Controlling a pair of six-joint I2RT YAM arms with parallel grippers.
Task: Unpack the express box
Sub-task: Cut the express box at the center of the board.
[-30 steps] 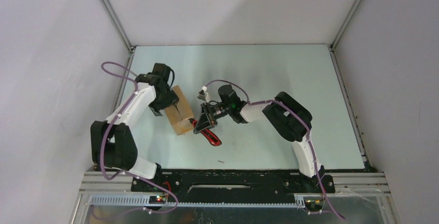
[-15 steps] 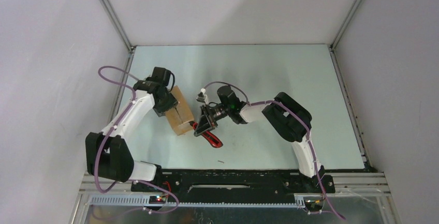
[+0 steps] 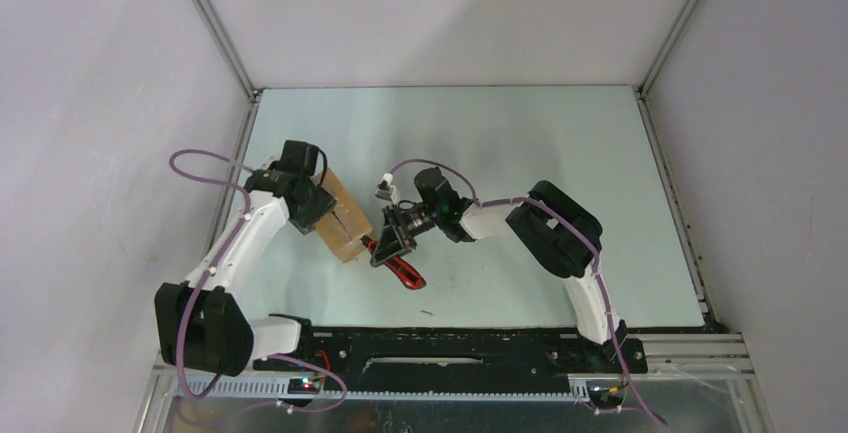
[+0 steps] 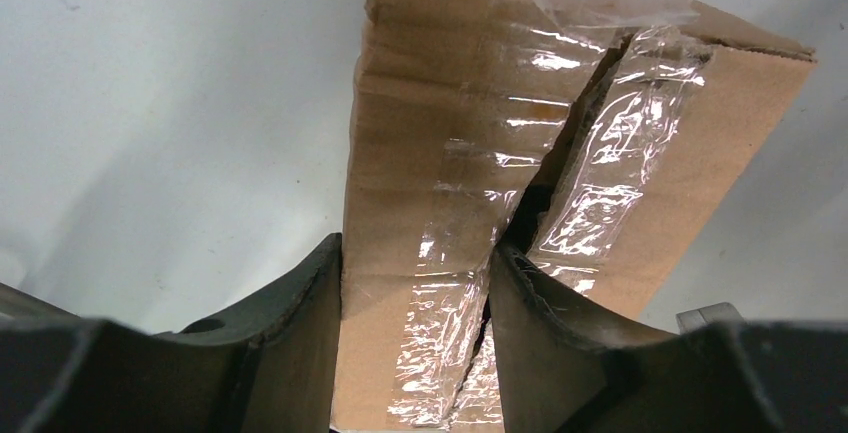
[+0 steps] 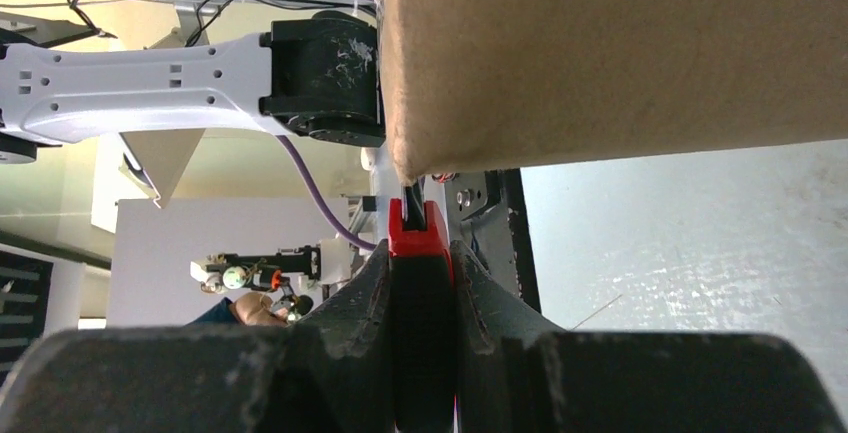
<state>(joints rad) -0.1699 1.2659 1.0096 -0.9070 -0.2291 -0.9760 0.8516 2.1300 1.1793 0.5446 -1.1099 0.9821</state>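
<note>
The express box (image 3: 343, 221) is a small brown carton on the table's left side. In the left wrist view its top seam (image 4: 560, 153) is split through the clear tape. My left gripper (image 3: 312, 203) is shut on the box's left flap (image 4: 415, 343): one finger sits outside the box wall and the other finger (image 4: 545, 333) sits in the split seam. My right gripper (image 3: 392, 235) is shut on the red-and-black utility knife (image 3: 402, 265). In the right wrist view the knife (image 5: 421, 253) points its tip at the lower corner of the box (image 5: 620, 53).
The pale table (image 3: 520, 153) stretches back and right to the white enclosure walls. A thin small sliver (image 3: 427, 311) lies near the front edge. The black arm base rail (image 3: 450, 345) runs along the near edge.
My left arm has drawn back and left, its elbow swinging outward, still holding the box. The box and the right gripper with the knife have shifted slightly left.
</note>
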